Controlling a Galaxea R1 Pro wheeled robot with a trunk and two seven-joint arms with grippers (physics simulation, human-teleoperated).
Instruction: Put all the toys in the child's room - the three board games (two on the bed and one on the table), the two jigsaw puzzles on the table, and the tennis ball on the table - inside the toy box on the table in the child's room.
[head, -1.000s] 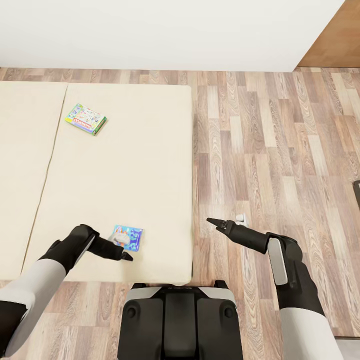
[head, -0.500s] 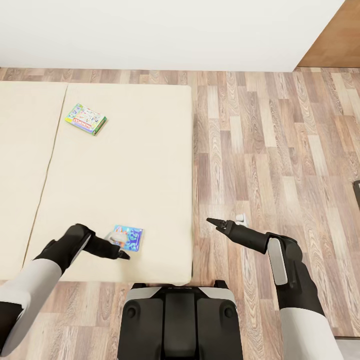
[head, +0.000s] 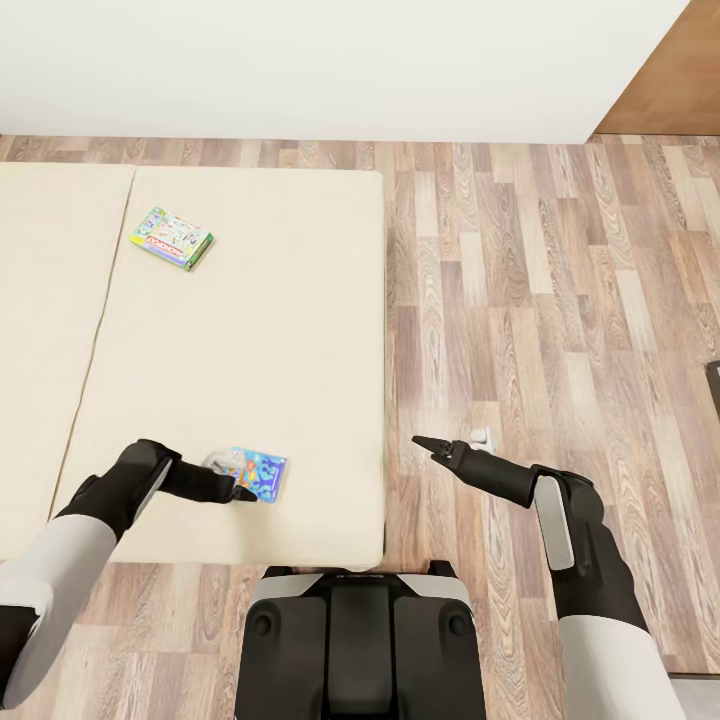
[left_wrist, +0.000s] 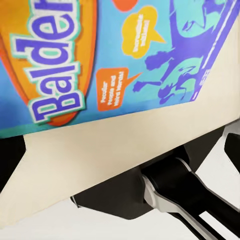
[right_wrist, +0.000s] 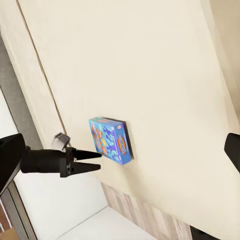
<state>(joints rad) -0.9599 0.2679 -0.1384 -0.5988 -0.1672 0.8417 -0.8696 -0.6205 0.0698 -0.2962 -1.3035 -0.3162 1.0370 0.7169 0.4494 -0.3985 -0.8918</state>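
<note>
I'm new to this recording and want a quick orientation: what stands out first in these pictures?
The blue board game lies flat near the close edge of the beige bed, with the left tool right at its near side; the left wrist view shows its lettering close up. A second, green-edged board game lies farther up the bed. The right tool hangs over the wooden floor beside the bed.

Bright, even, flat light across every view, with no visible lamp and no glare. Shadows are faint: a thin dark edge beside the blue board game (right_wrist: 111, 140) on the bed (head: 250, 330), and soft shade under the mattress edge. Everything is sharp; the box lettering looms large in the left wrist view.
</note>
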